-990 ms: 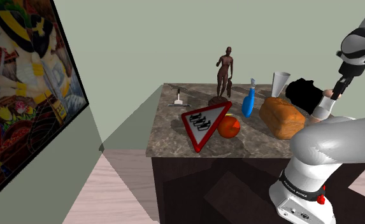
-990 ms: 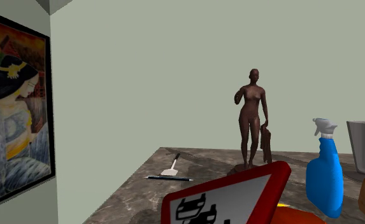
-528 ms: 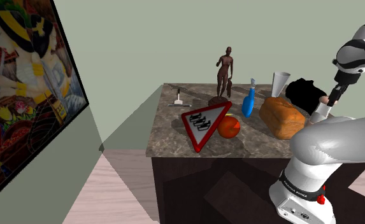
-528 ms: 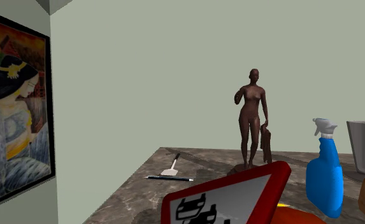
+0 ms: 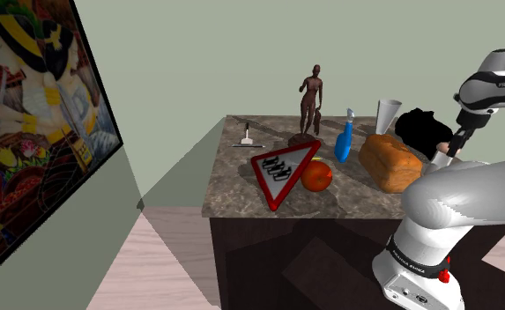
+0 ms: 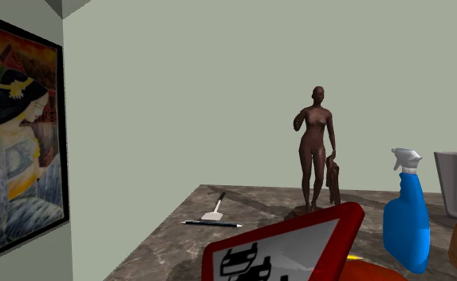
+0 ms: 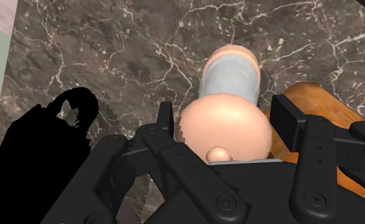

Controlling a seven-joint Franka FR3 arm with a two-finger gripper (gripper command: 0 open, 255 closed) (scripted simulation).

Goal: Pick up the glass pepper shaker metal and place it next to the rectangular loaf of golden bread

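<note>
Tool [image 7: 225, 121] partly closed, one black finger on either side of the shaker [image 7: 230, 79]. They look to be pressing it just below the cap, so I judge it held, though the cap hides much of the contact. The shaker has a pale peach domed cap with a small knob, a grey-blue glassy body and a peach foot; no metal plainly shows. Its long axis runs along the tool's own line, cap toward the wrist and foot toward the marbled table [image 7: 104, 57]. That makes it roughly upright, perhaps leaning a little with the hand, which slants in the shoulder view. Cannot tell whether the foot rests on the marble or hangs just above it. The shaker sits just beside the loaf [image 7: 311, 105], whose orange-brown crust is close to one finger; no contact with the bread is visible. A flat black shape [image 7: 47, 146] lies on the other side of the tool, apart from the shaker. The top-down hold near the cap probably leaves the foot free to meet the table flat. The spot beside the loaf is where the task wants it, so this reads as the placing stage. In the shoulder view the spray bottle [image 5: 344, 141], red-rimmed triangular sign [image 5: 283, 170] and dark figurine [image 5: 311, 101] stand on the loaf's other side, which likely explains using this side. The remaining risk, as I see it, is a finger brushing the crust on release.
</note>
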